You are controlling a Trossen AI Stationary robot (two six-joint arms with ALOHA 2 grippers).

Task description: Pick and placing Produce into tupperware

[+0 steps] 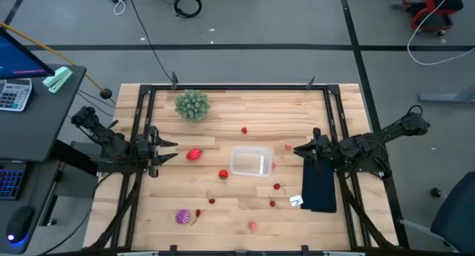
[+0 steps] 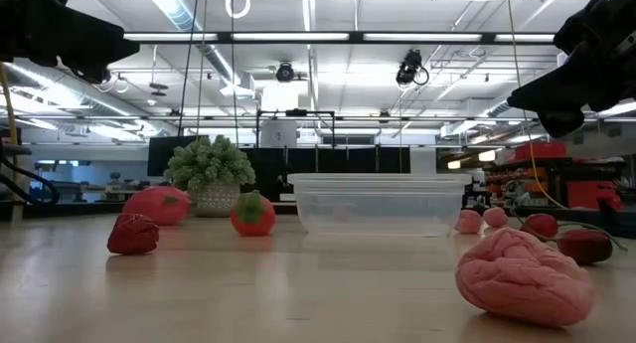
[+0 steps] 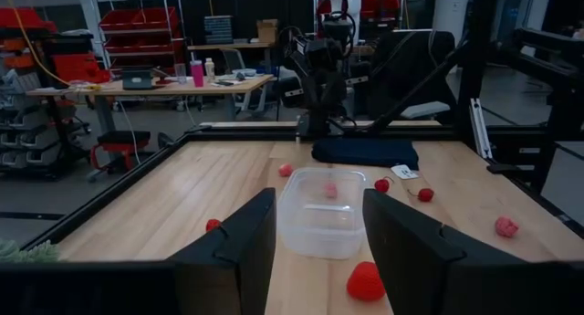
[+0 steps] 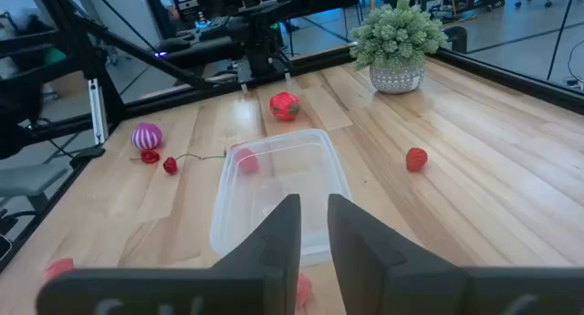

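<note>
The clear tupperware tub [image 1: 251, 161] stands empty at the table's middle; it also shows in the low view [image 2: 378, 204]. Small toy produce lies around it on the wood: a red piece [image 1: 194, 154] to its left, a red strawberry [image 1: 223, 174] at its near-left corner, a pink piece [image 1: 272, 165] against its right side, and a striped purple one [image 1: 182, 217] near the front. My left gripper [image 1: 165, 150] hovers open and empty left of the tub. My right gripper [image 1: 299, 148] hovers right of the tub, its fingers almost together and empty.
A bushy green plant [image 1: 192, 104] stands at the far left. A flat dark pad [image 1: 320, 183] with a white tag lies under the right arm. More red and pink pieces [image 1: 278, 187] [image 1: 252, 226] lie near the front, and two [image 1: 244, 130] [image 1: 288, 146] lie behind the tub.
</note>
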